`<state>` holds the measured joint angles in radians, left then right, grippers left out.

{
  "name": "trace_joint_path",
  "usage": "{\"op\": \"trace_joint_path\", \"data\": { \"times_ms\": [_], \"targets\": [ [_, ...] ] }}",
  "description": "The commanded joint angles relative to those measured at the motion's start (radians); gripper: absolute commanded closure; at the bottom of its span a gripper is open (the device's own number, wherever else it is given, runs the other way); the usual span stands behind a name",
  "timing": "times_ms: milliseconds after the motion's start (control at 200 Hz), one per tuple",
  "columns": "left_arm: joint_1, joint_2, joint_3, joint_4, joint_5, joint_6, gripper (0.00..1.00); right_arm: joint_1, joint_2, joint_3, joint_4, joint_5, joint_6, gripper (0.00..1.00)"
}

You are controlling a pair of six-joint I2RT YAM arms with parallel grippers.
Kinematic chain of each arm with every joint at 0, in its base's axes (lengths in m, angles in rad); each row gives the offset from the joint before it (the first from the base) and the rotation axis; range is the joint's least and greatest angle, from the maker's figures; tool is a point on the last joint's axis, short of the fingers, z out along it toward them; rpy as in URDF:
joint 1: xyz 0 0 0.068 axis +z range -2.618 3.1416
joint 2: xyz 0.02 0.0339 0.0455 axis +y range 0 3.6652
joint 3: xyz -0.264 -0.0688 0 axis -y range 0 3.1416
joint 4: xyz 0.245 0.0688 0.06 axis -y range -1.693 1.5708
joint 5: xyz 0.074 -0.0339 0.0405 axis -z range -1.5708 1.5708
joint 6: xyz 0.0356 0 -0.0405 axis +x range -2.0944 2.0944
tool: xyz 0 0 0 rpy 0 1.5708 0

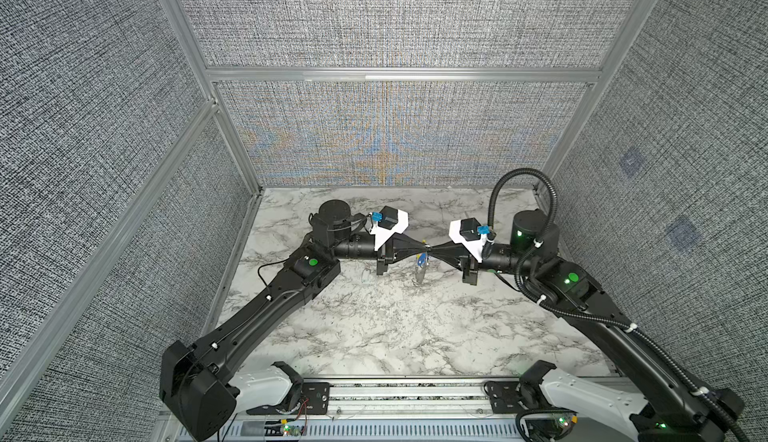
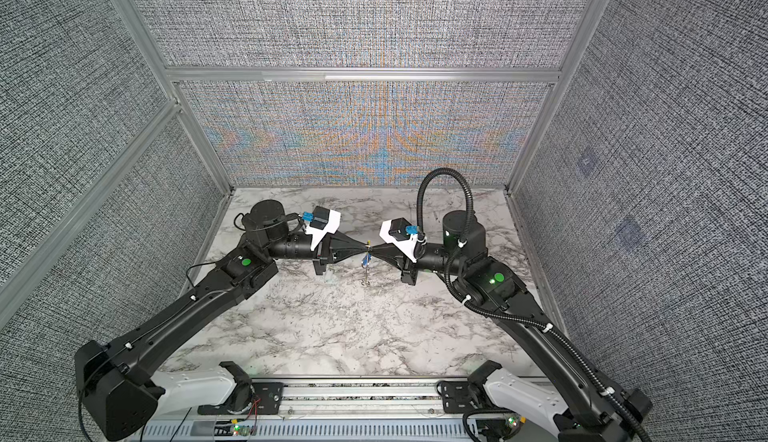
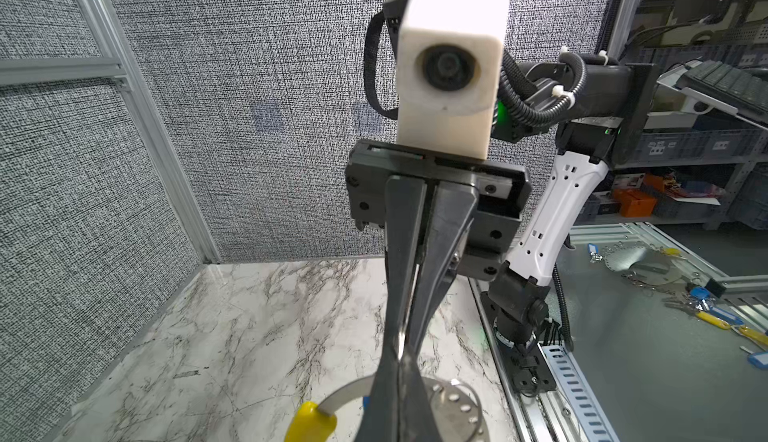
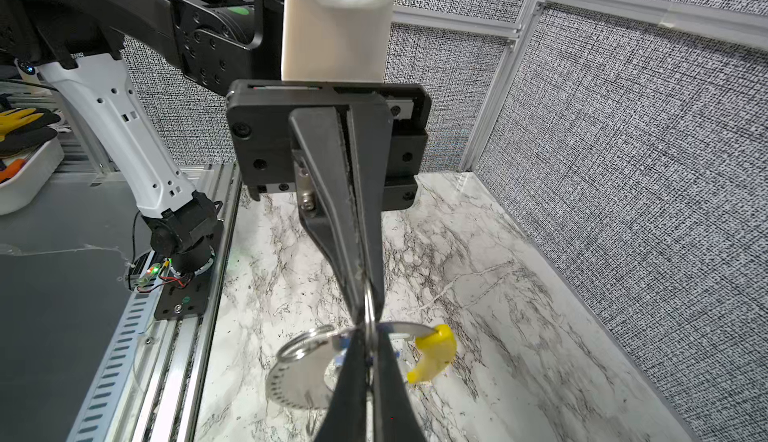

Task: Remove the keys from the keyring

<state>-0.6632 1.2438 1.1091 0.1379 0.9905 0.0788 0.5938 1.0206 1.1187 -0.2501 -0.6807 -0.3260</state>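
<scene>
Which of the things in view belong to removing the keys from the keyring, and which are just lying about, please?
Part of the job:
- keyring, held up between the shut left gripper and right gripper
- blue-headed key hanging from it

Just lying about:
- spare keys and tags on the bench beside the table
- gloves in a white tray

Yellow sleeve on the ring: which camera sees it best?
The right wrist view: the whole sleeve shows, close and uncovered. The left wrist view cuts the sleeve off at the picture's edge. In both top views it is only a tiny yellow speck.
</scene>
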Motion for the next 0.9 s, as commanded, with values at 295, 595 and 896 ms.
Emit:
{"op": "trace_joint_path", "data": {
  "times_ms": [295, 595, 896],
  "targets": [
    [0.001, 0.009, 0.13, -0.297, -0.139, 0.221, 0.67, -0.014, 0.006, 0.021, -0.072, 0.016, 0.001, 1.0],
    [-0.05, 0.013, 0.299, -0.605, -0.422, 0.499, 0.65, -0.017, 0.045, 0.079, -0.195, 0.039, -0.007, 1.0],
    [-0.184, 0.07, 0.391, -0.731, -0.671, 0.655, 0.67, -0.018, 0.09, 0.14, -0.288, 0.057, -0.012, 1.0]
  ]
}}
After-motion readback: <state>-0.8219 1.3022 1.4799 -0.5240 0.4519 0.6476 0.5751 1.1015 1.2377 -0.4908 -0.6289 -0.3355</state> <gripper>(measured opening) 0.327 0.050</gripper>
